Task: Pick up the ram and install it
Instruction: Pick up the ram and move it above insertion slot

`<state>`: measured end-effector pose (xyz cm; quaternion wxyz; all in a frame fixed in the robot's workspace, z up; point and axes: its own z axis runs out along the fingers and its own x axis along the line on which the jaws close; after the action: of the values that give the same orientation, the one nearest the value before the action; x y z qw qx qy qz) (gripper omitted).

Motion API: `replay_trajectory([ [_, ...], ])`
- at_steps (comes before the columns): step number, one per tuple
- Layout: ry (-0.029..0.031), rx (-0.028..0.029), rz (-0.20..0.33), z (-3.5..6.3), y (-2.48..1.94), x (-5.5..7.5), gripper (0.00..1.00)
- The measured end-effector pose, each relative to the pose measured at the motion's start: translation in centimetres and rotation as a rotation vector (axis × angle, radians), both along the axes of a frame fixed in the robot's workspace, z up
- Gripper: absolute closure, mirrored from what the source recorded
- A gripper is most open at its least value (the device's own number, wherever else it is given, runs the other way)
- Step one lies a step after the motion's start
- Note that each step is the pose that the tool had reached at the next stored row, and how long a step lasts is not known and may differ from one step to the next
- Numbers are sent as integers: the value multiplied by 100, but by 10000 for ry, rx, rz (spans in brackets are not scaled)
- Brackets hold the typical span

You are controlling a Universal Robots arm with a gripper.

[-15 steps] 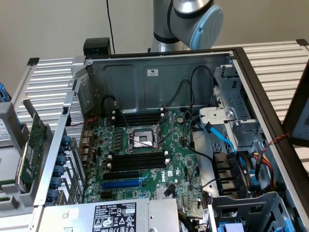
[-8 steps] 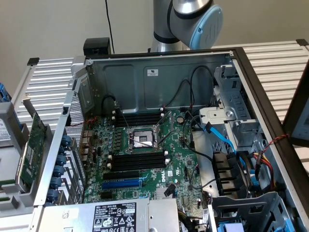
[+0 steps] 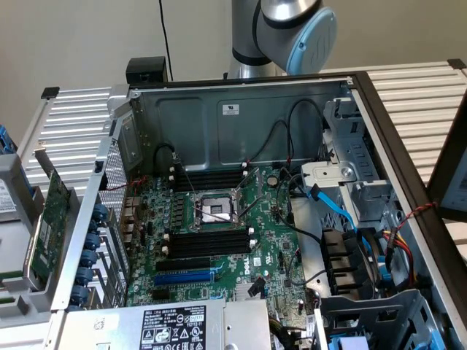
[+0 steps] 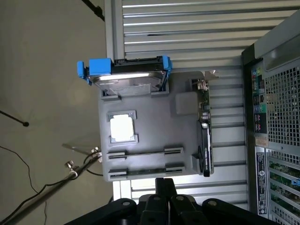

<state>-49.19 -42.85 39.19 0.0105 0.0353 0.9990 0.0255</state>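
In the wrist view the tool (image 4: 165,187) has its black fingers pressed together and holds nothing. It hangs high above the gray tray (image 4: 150,140) on the table (image 4: 187,28). The ram (image 4: 147,172) lies in the tray's slot nearest the tool. Farther off sit a silver processor chip (image 4: 122,127) and a hard drive (image 4: 126,75) with blue rails.

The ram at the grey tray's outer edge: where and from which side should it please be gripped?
I would grip the ram mid-length across its thin faces, from straight above: it stands on edge in the grey tray, ends in brackets, long upper edge free.
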Motion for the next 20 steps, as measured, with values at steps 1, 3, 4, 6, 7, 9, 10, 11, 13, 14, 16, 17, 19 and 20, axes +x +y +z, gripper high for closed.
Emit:
replay_trajectory([
  [1, 1, 0, 0, 0, 0, 0, 89],
  [3, 1, -1, 0, 0, 0, 0, 89],
  [4, 1, 0, 3, 0, 0, 0, 89],
  [6, 0, 0, 198, 0, 1, -1, 89],
  [7, -1, 0, 377, -1, 1, -1, 89],
  [9, 0, 0, 753, -1, 0, 0, 89],
  [10, 0, 0, 933, -1, 0, 0, 89],
  [11, 1, 0, 1119, -1, 0, 0, 89],
  [13, 1, 0, 1473, -2, 0, 0, 89],
  [14, 0, 0, 1659, -3, 0, 0, 89],
  [16, 1, -1, 2019, -3, 0, 0, 89],
  [17, 0, -1, 2198, -4, 0, 0, 89],
  [19, 0, 0, 2563, -4, 0, 0, 89],
  [20, 0, 0, 2743, -4, 0, 0, 89],
])
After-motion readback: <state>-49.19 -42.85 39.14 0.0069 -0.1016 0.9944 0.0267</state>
